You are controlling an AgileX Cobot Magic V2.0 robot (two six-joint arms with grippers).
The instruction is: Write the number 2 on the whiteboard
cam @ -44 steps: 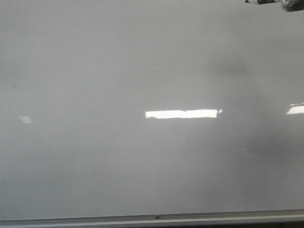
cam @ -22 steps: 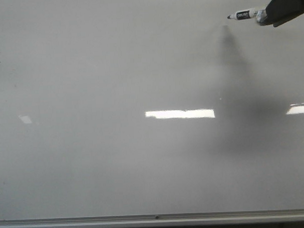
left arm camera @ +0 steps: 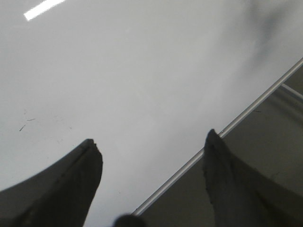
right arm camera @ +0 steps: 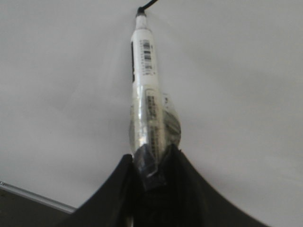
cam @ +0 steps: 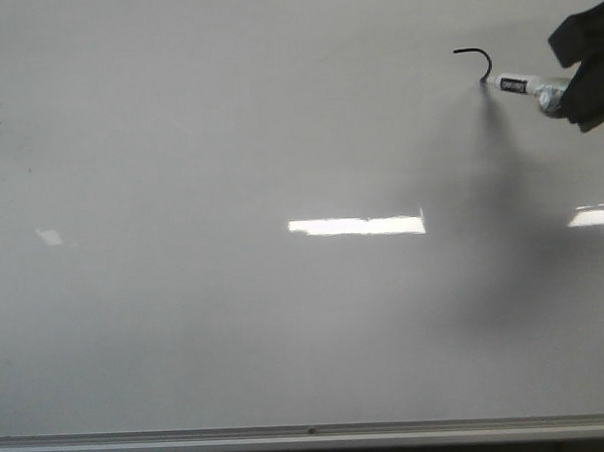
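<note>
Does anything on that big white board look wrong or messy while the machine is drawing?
Nothing serious. The marker in the right hand has drawn only a curved hook, the unfinished number 2. A few faint stray marks sit on the whiteboard near the open left hand.

Front view: fixed camera facing forward, square onto the whiteboard (cam: 230, 139), which fills nearly the whole frame; silver edge rail (cam: 309, 436) runs level along the bottom. Medium distance.

Left wrist view: camera behind the left tool (left arm camera: 151, 161), close to the board, looking obliquely across its surface; the rail crosses the frame on a diagonal.

Right wrist view: camera behind the right tool (right arm camera: 151, 165), very close, sighting along the marker (right arm camera: 144, 85) toward the board.

Shared: marker and black stroke (cam: 475, 56) appear in both front and right wrist views; board and rail in all three.
</note>
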